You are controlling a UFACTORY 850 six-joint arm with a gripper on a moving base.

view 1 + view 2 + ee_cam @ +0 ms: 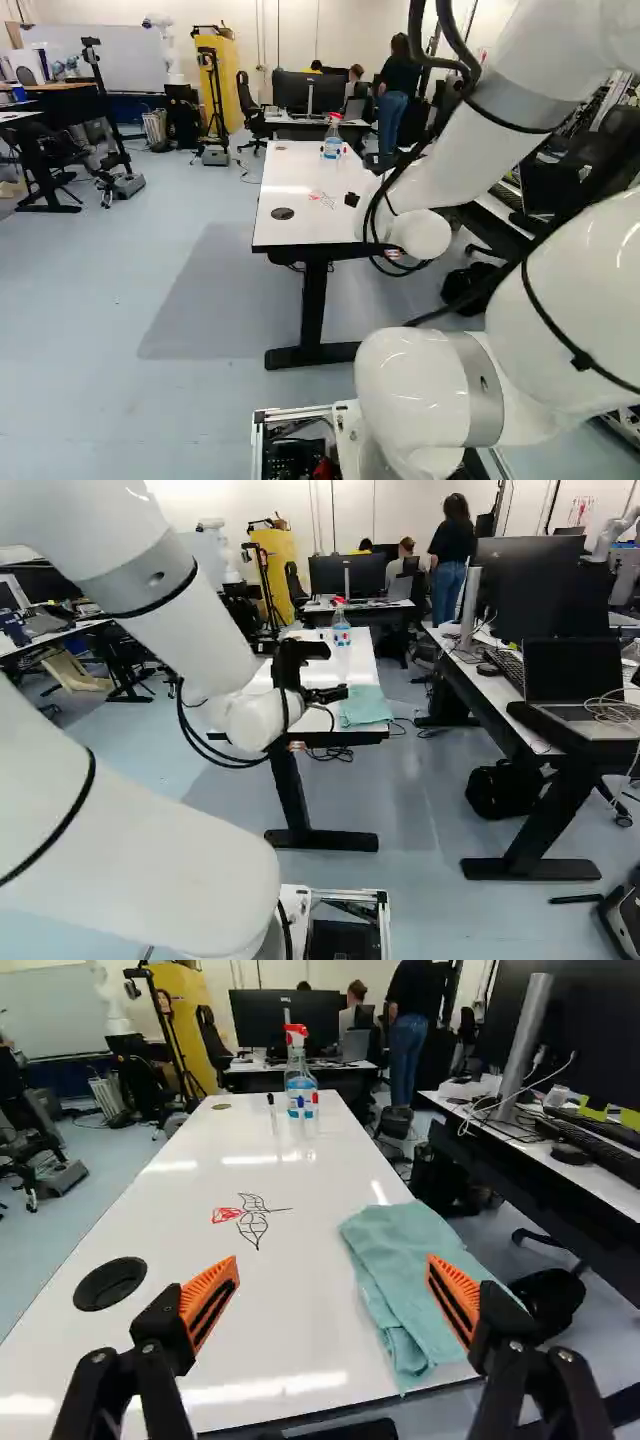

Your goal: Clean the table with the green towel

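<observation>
The black gripper (338, 693) is hovering over the near end of the white counter (300, 1330), its jaws standing wide apart, with bare surface showing between them. The green towel (410, 1280) is lying ahead of them, off toward one finger's side, and that finger's orange pad (455, 1298) is covering part of it in the wrist view. Whether the finger is touching the cloth, I cannot tell.

On the counter ahead of the gap, a red and black drawing (252, 1218) is showing beside the towel. A dark round inset (110, 1283) is sitting on the drawing's other side, nearer the other finger. Farther along, a few upright markers (315, 1106) are standing near a clear spray bottle (299, 1075) with a red head, all beyond the towel and drawing.

Past the towel's side of the counter, a side desk (480, 685) is carrying a large monitor (540, 585) and an open laptop (572, 680), and a black bag (505, 788) is resting on the floor below.

The towel is spreading loosely folded at the counter's near corner, along its side edge. Its long axis is running roughly lengthwise with the counter, one end pointing to the near edge, the other toward the bottle's end.
</observation>
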